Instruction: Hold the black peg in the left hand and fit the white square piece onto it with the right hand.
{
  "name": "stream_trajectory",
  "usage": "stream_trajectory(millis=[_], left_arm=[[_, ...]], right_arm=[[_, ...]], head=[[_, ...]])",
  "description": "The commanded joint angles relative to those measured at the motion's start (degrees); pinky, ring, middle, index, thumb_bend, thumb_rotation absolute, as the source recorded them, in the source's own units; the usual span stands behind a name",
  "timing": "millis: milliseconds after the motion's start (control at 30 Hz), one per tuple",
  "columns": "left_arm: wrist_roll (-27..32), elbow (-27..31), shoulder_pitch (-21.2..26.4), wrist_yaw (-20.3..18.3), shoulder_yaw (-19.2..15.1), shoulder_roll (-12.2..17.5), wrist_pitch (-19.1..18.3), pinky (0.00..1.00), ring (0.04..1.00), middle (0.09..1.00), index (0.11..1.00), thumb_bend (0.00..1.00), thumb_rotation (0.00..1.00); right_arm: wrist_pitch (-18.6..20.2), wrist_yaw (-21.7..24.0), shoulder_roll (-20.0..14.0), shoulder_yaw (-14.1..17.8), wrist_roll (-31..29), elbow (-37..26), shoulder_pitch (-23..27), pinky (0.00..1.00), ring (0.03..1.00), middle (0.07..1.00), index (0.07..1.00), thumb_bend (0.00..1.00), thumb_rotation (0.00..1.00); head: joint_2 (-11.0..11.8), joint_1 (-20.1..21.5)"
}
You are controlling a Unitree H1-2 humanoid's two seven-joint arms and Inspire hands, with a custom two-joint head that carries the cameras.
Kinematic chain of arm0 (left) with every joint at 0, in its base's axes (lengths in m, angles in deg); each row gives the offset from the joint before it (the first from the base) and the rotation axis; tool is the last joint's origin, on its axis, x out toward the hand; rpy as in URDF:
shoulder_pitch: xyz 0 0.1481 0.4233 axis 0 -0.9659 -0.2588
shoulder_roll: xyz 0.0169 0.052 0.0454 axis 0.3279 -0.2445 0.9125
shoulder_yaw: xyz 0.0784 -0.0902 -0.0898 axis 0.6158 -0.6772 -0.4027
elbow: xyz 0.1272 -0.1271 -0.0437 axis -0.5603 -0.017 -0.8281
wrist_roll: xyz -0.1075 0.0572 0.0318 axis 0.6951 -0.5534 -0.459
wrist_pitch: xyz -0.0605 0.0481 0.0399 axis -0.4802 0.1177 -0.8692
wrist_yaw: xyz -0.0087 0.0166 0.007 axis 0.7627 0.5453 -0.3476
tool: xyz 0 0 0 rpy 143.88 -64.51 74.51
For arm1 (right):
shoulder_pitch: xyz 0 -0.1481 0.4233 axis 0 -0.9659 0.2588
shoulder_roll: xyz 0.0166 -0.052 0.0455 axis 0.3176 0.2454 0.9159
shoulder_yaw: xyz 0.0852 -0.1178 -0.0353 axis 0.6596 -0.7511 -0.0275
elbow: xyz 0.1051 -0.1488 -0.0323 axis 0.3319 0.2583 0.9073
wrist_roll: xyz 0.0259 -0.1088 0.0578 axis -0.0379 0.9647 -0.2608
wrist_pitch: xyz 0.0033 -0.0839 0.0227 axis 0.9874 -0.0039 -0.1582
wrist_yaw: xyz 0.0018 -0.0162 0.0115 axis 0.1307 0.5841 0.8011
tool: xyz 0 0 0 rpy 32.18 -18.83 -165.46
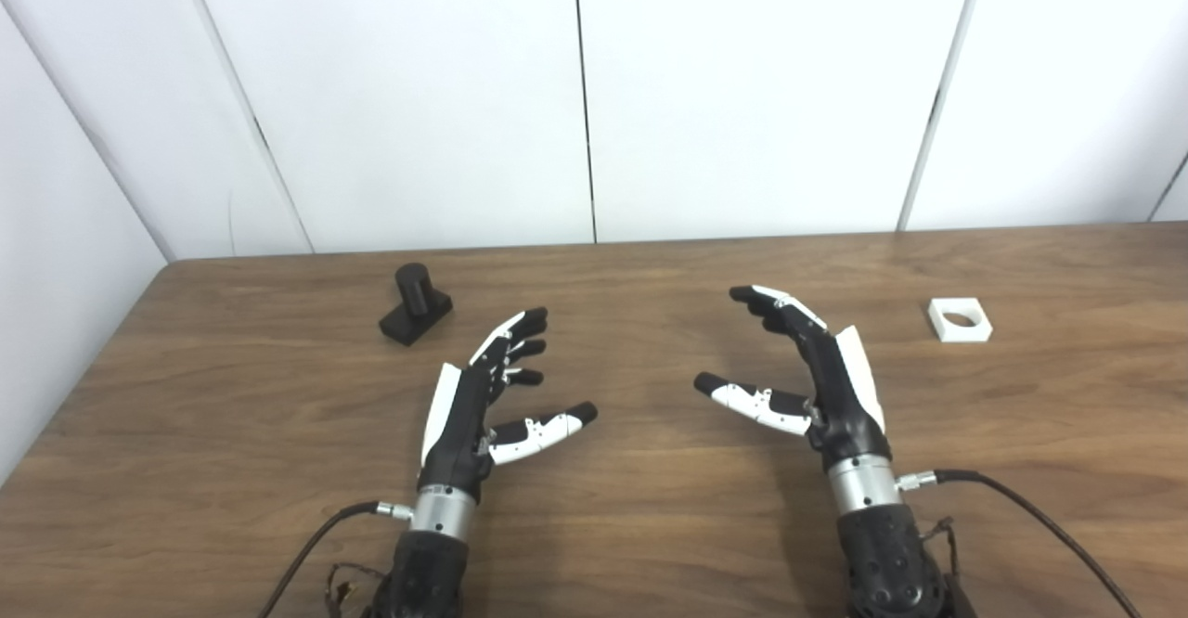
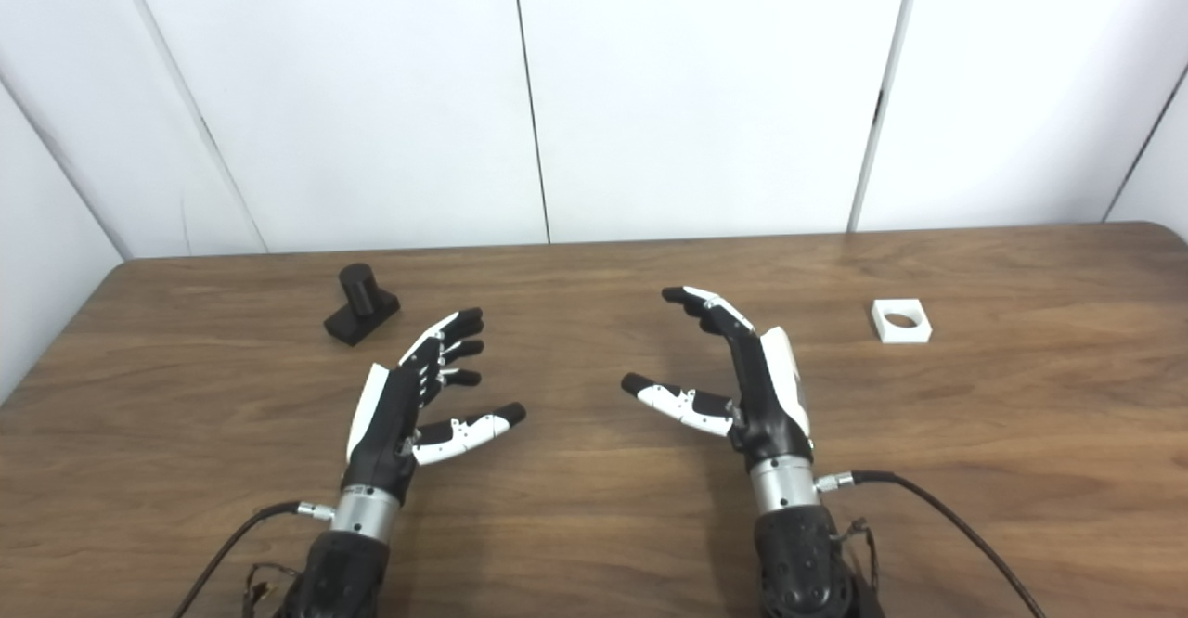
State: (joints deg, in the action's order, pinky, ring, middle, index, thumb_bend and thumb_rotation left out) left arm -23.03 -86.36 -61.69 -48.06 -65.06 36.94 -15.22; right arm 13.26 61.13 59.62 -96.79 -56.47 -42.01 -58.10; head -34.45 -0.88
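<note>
Peg: the black peg [image 1: 415, 304], a short round post standing upright on a dark square base, sits on my brown wooden table [image 1: 631, 525] toward the far left, well apart from anything else.
Square piece: the white square plastic piece with a round hole through its middle [image 1: 960, 319] lies flat on the table at the far right, well apart from the peg.
My left hand: my black-and-white left hand [image 1: 487, 395] hovers above the wood near the middle, just below and right of the peg, not touching it.
Left fingers: my left fingers [image 1: 520, 332] are spread and stretched forward, thumb out to the side toward the centre; I hold nothing.
My right hand: my black-and-white right hand [image 1: 817, 377] hovers opposite, left of the square piece and clear of it.
Right fingers: my right fingers [image 1: 766, 301] are extended and bunched side by side, thumb splayed toward the left hand; nothing is held here either.
Cables: a black cable [image 1: 1039, 516] runs off each wrist toward the near edge.
Backdrop: white wall panels [image 1: 594, 89] stand behind the table.
</note>
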Motion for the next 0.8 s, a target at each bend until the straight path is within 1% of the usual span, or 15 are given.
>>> stream_trajectory(millis=[0,133,267,533,633,700,767], left_arm=[[-0.4,1.8,1.9,0.2,-0.1,0.2,0.6,0.68,0.814,0.862,0.838,0.73,0.13],[-0.4,1.8,1.9,0.2,-0.1,0.3,0.6,0.68,0.811,0.863,0.834,0.73,0.13],[-0.1,1.9,1.8,-0.1,-0.1,0.4,0.6,0.68,0.813,0.863,0.828,0.73,0.14],[0.1,2.0,1.7,-0.7,-0.1,0.4,0.1,0.67,0.813,0.86,0.82,0.74,0.13],[-0.3,1.9,1.8,-0.6,-0.1,0.4,0.1,0.67,0.808,0.86,0.817,0.74,0.13],[-0.3,1.8,1.8,-0.6,-0.1,0.4,0.3,0.66,0.807,0.86,0.817,0.73,0.12],[-0.2,1.6,1.8,-0.5,-0.1,0.3,0.6,0.66,0.809,0.86,0.816,0.74,0.13]], right_arm=[[-0.6,-0.6,0.8,0.0,0.2,-0.2,-1.1,0.8,0.813,0.802,0.749,0.69,0.23],[-0.3,-0.7,0.9,-0.1,0.5,-0.3,-1.1,0.78,0.805,0.803,0.753,0.68,0.24],[-0.1,-0.5,1.1,-0.1,0.3,-0.5,-1.2,0.8,0.808,0.802,0.751,0.68,0.24],[0.3,-0.8,1.0,-0.2,1.0,-0.6,-1.3,0.79,0.806,0.8,0.749,0.68,0.25],[0.3,-0.5,1.0,0.0,0.3,-0.6,-1.3,0.8,0.811,0.804,0.752,0.68,0.24],[0.3,-0.6,1.0,0.1,0.3,-0.5,-1.3,0.8,0.81,0.804,0.753,0.68,0.24],[0.4,-0.8,0.8,0.0,0.9,-0.5,-1.4,0.79,0.806,0.802,0.753,0.68,0.25]], head=[[-0.2,-0.1],[-0.3,-0.2],[-0.5,-0.1],[-0.5,-0.1],[-0.6,-0.2],[-0.6,-0.4],[-0.3,-2.2]])
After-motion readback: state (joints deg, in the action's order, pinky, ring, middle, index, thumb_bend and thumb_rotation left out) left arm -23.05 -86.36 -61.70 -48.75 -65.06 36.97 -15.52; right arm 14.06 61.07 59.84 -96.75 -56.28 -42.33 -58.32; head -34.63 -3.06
